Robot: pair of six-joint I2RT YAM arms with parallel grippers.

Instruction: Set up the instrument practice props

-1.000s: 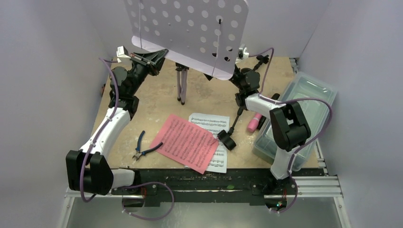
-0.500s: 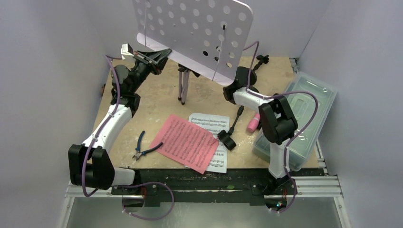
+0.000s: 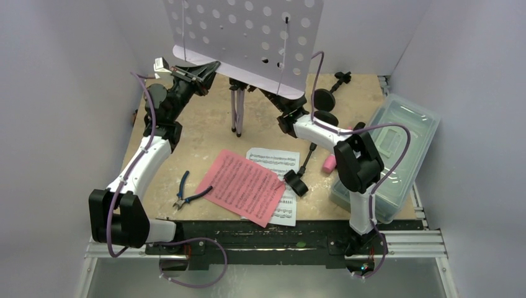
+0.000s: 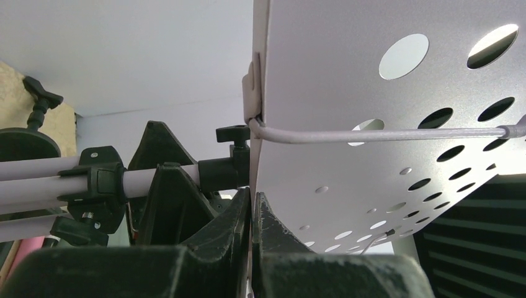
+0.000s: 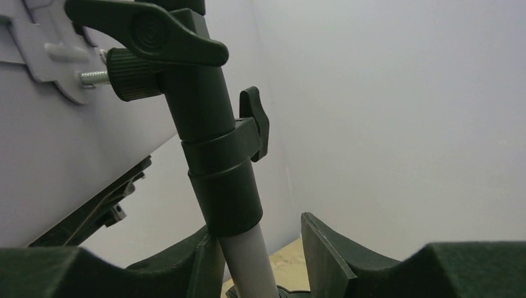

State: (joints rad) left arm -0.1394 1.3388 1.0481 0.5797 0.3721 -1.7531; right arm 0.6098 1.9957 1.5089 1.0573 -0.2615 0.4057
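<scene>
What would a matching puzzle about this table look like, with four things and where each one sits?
Things:
1. pliers
2. pink mic
3. desk
4. white page

Places:
A. partly under the pink page
B. edge pinched in the left claw
C. on the table beside the tub
D. on the table, left of the pink page

Pairs: 1-D, 2-C, 3-B, 4-A
</scene>
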